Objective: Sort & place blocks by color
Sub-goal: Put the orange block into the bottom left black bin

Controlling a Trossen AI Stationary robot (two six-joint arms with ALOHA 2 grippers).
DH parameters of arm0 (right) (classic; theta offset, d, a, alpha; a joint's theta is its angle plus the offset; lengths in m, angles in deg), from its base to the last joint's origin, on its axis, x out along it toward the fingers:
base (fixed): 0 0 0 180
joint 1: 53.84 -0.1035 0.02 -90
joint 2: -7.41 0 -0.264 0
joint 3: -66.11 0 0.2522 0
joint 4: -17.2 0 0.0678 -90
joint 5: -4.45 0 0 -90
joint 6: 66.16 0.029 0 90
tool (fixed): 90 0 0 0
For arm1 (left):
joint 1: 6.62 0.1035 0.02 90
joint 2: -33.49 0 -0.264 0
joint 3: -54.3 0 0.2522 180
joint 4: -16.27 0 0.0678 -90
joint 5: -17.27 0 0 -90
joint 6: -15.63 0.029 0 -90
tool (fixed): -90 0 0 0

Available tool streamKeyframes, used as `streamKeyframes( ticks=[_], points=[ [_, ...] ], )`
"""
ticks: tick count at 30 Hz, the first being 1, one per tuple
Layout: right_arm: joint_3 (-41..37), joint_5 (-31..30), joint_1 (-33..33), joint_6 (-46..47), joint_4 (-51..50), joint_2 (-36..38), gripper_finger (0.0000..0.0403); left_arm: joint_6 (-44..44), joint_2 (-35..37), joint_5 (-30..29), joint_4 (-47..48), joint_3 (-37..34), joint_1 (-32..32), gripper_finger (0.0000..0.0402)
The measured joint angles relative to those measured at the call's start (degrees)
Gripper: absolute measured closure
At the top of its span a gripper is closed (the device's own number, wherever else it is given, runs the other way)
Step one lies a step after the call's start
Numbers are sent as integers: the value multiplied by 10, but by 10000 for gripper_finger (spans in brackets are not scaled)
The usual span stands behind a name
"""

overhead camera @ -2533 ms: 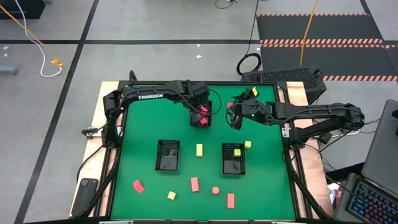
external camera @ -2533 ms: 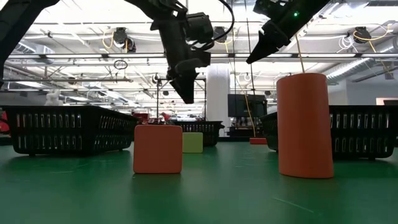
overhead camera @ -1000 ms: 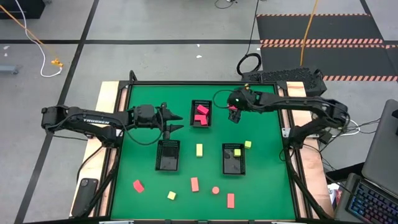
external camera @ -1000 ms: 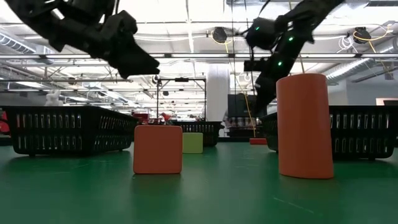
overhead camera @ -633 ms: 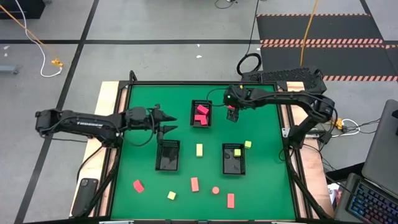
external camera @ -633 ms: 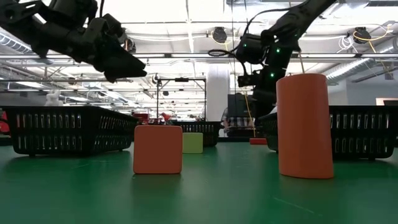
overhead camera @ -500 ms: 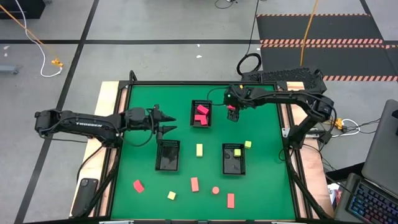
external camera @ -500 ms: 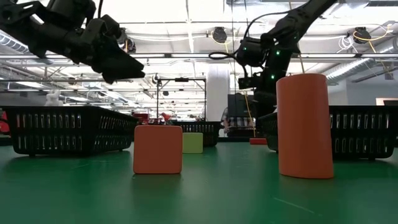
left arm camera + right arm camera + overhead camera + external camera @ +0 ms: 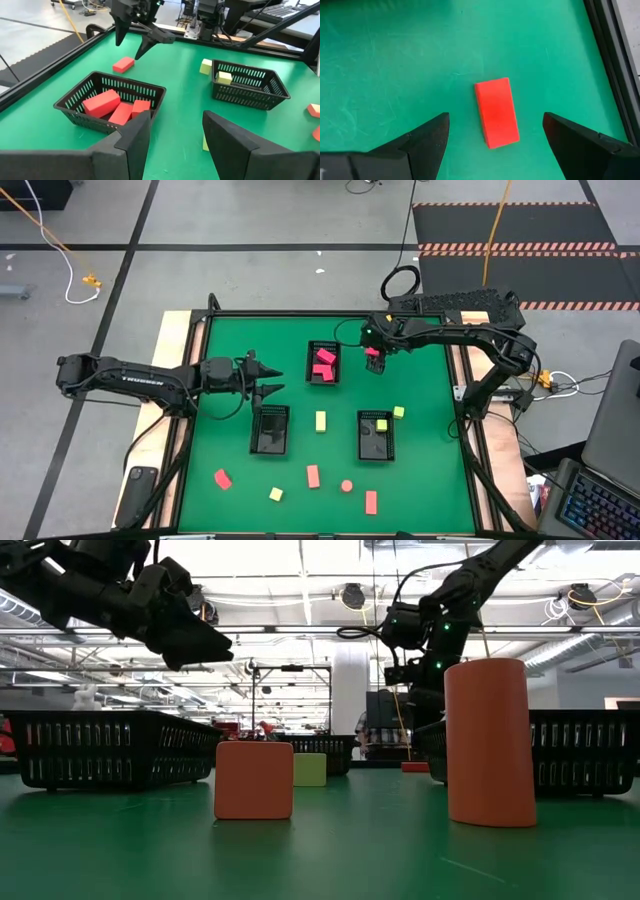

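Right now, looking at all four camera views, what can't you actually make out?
- High view: the red block under the right claw is partly covered by the claw; both wrist views show that red block.
- Low view: the salmon cylinder up close blocks much of the right tray behind it.
- Left wrist view: the yellow block on the mat is mostly behind the left claw.
- High view: blocks in the far tray overlap, so their count is unclear.

Right end effector [image 9: 495, 145] above bar [image 9: 496, 112], beside back tray [image 9: 323, 346].
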Motion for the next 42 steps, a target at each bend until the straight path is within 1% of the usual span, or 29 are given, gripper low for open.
streamKeyframes(
  ticks=[4, 8, 19, 30, 38, 42],
  points=[
    [0, 1, 0, -2, -1, 0, 90, -6, 0, 0, -3, 0, -5, 218],
    [0, 16, -2, -1, -4, 0, 90, -14, 0, -1, -2, 0, -9, 218],
    [0, 14, -10, 8, -7, 0, 90, -53, 0, -1, -2, 0, -11, 218],
    [-1, 14, -12, 14, -18, 0, 90, -61, 0, -2, -3, 0, -11, 218],
    [-1, 14, -14, 13, -18, 0, 90, -22, 0, -70, -3, 0, -6, 218],
    [-1, 14, -17, 12, -16, 1, 90, -28, 0, -89, -3, 0, -2, 218]
  ],
)
